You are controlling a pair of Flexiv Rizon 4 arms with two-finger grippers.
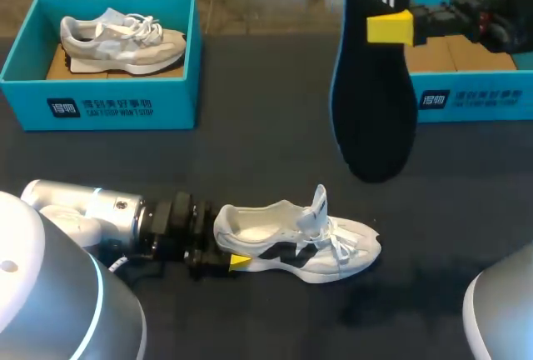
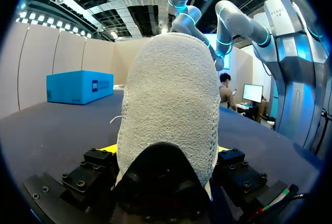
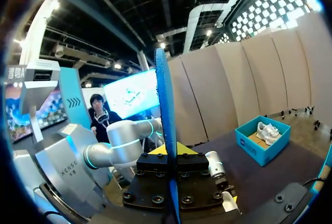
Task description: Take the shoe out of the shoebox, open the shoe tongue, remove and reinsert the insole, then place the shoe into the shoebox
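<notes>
The white sneaker (image 1: 296, 243) stands on its sole on the dark table (image 1: 250, 160), its tongue (image 1: 317, 203) lifted. Its heel sits between the fingers of the left claw (image 1: 226, 242), which is closed on it from both sides. In the left wrist view the sneaker (image 2: 171, 94) fills the space straight ahead of that claw (image 2: 163, 151). The black insole (image 1: 375, 110) hangs broad end down from the right claw (image 1: 381, 28), which is clamped on it, well above the table. Seen from the right wrist, the insole (image 3: 165, 105) rises edge-on from between that claw's fingers (image 3: 168, 154). Just behind the right claw is an open blue shoebox (image 1: 475, 97). Far ahead of the left claw, a second blue shoebox (image 1: 125, 106) holds another sneaker (image 1: 121, 42).
</notes>
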